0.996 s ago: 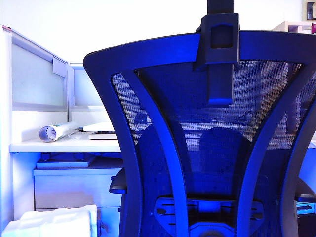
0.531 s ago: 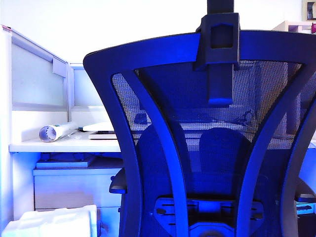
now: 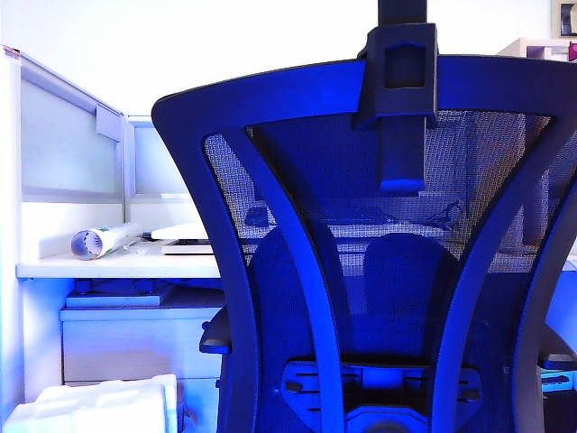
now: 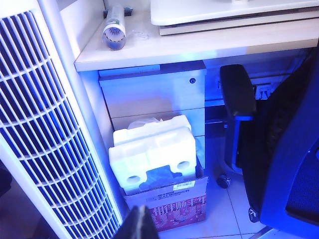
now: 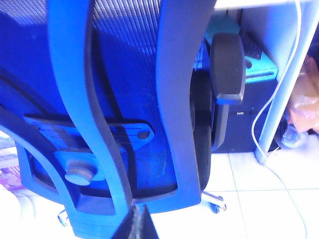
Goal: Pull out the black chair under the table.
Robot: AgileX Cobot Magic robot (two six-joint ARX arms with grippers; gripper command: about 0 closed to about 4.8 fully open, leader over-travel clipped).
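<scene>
- The black chair (image 3: 379,271) fills the exterior view, its mesh back and curved frame turned this way, the centre post (image 3: 401,99) rising past the top edge.
- The right gripper (image 5: 134,224) sits low behind the chair's back frame (image 5: 174,99), fingers pressed together and holding nothing, not touching the chair.
- The left gripper (image 4: 137,224) hangs above a cardboard box (image 4: 172,201) on the tiled floor; only its dark tip shows, and I cannot tell how wide it stands.
- White foam packing (image 4: 154,154) sticks out of that box, beside a tall white tower fan (image 4: 45,134).
- Behind the box stands a drawer cabinet (image 4: 154,97) under the table (image 3: 117,266).
- The chair's armrest (image 4: 238,89) reaches the table's front edge.
- A rolled tube (image 3: 99,242) lies on the table top.
- Pale partition panels (image 3: 68,135) close off the far side.
</scene>
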